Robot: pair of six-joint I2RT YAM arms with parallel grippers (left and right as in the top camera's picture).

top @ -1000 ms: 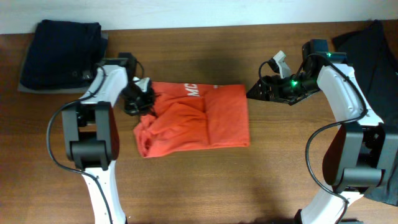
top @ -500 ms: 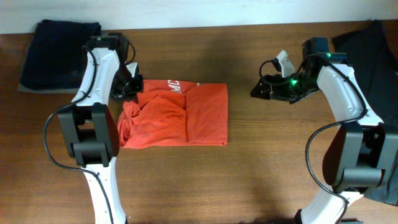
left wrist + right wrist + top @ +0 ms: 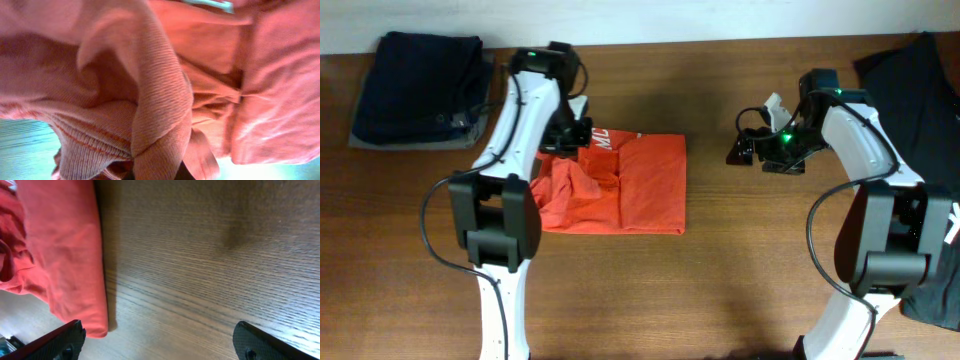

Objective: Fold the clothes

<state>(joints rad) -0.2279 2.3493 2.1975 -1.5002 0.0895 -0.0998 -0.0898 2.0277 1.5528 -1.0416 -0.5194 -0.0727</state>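
The clothes, a red-orange T-shirt (image 3: 620,185) with white lettering near its far edge, lie partly folded and bunched on the left of the table. My left gripper (image 3: 570,135) is at the shirt's far left corner, shut on a fold of its cloth. In the left wrist view the ribbed orange fabric (image 3: 160,100) fills the frame and hides the fingers. My right gripper (image 3: 740,150) hovers right of the shirt, apart from it, open and holding nothing. In the right wrist view it (image 3: 160,345) is spread wide over bare wood, with the shirt's edge (image 3: 55,245) at the left.
A stack of dark navy folded garments (image 3: 415,85) sits at the back left corner. A black garment (image 3: 920,90) lies along the right edge behind the right arm. The brown wooden table (image 3: 740,270) spreads in front of the shirt.
The shirt slid left across the table. My left gripper, still shut on the cloth, then moved back and to the right over the shirt. The right gripper stayed open and moved lower and a little sideways.
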